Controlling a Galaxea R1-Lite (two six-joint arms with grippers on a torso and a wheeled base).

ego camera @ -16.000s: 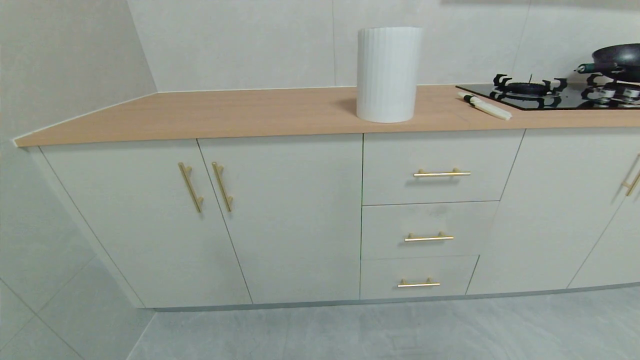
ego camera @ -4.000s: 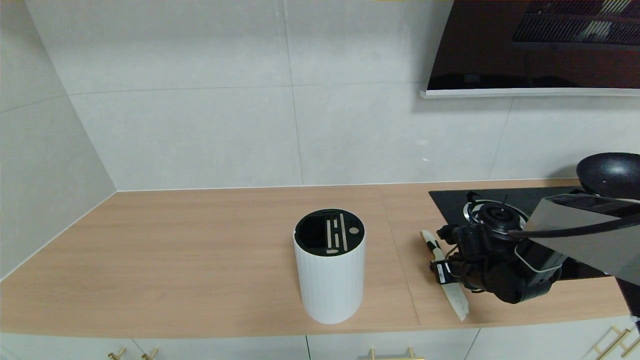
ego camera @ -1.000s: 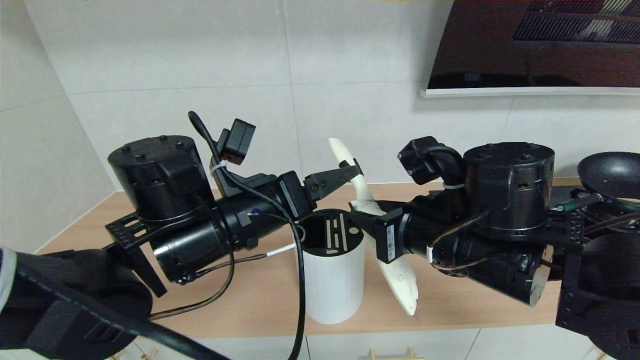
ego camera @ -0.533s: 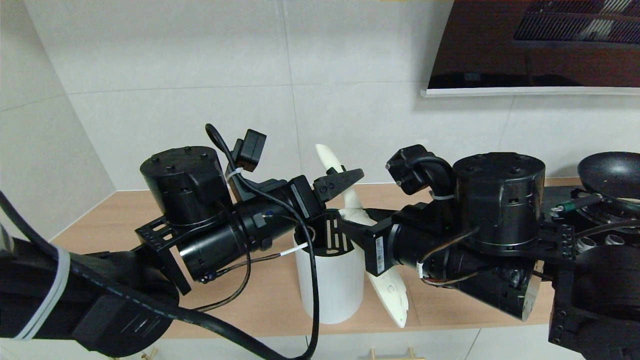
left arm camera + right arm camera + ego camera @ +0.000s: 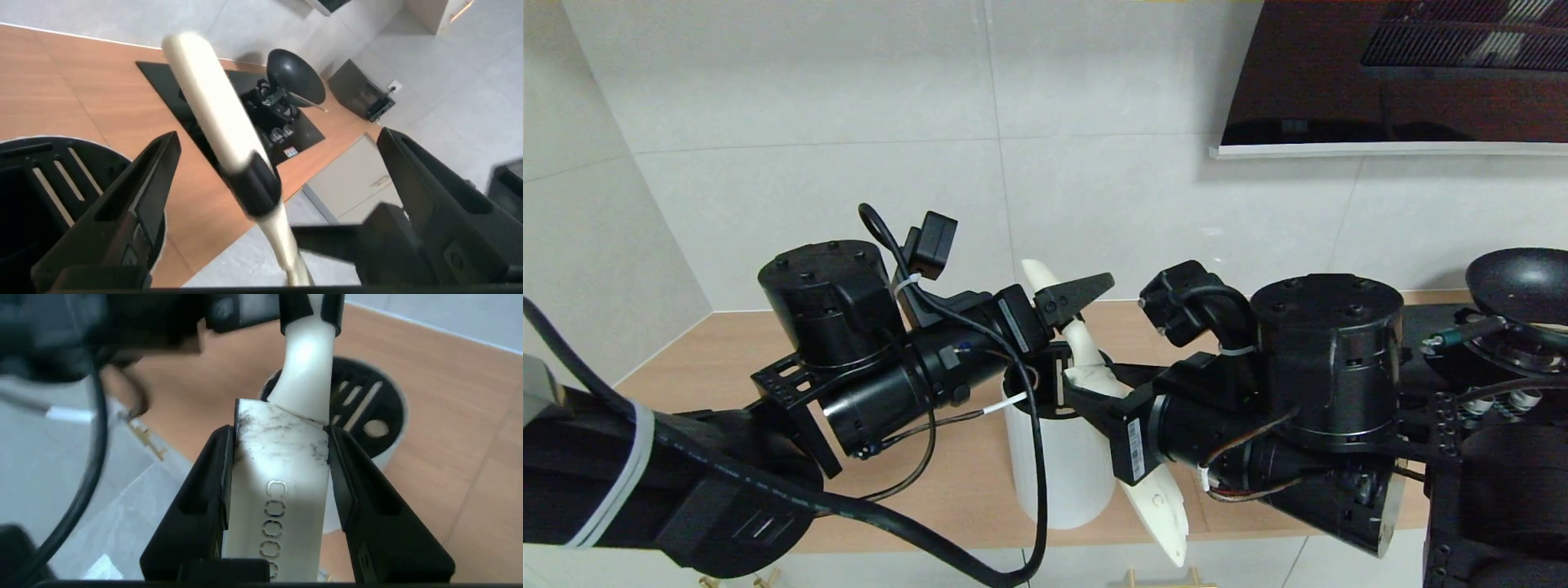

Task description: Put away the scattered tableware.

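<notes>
Wood-grain countertop (image 5: 686,359) under glossy grey wall tiles, and on it a white ribbed cylinder, the holder (image 5: 1058,482), with a black slotted top. Right gripper (image 5: 1098,388) reaches in level, its black fingers clamped flat on the smudged, cream blade of the knife (image 5: 1156,510) — blade tip slanting down below those fingers, past the holder's side. Left gripper (image 5: 1066,306) comes in level from the other side, fingers spread wide — the rounded, dark-banded handle stands between them, above the holder.
</notes>
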